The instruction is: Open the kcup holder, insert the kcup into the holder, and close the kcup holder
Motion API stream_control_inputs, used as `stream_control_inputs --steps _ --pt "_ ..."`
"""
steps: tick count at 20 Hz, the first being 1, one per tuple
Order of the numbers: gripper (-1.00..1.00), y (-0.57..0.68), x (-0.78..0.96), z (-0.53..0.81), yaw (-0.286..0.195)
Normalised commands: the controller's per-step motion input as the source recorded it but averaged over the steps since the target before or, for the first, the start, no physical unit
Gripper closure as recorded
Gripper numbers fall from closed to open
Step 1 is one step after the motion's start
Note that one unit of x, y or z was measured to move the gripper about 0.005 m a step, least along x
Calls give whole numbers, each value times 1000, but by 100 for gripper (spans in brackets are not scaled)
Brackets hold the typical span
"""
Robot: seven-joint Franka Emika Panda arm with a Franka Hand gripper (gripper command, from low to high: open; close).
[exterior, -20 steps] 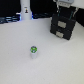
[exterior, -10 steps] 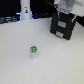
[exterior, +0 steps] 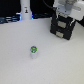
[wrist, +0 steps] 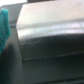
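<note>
Arm over black boxy kcup holder (exterior: 64,26), upper right at two o'clock.
Small white green-topped kcup (exterior: 33,51) standing alone on white table (exterior: 15,60), well apart; gripper (exterior: 65,12) opening unreadable.

The bench (exterior: 20,67) looks white, smooth and matt; the kcup (exterior: 33,51) seems white plastic with a green top; the holder (exterior: 63,28) looks black, hard and plastic-like; in the wrist view its face (wrist: 50,35) shows a dull, brushed sheen.
</note>
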Motion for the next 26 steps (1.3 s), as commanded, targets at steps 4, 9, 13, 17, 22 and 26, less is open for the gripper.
stream_control_inputs --steps 4,9,13,17,22,26 --pt "100 12 -120 -45 -12" --pt "100 -14 17 -3 -12" --pt "100 -79 112 6 -16" --pt "100 -254 255 46 -12" --pt "100 -210 487 57 -42" --pt "100 -291 904 158 -78"
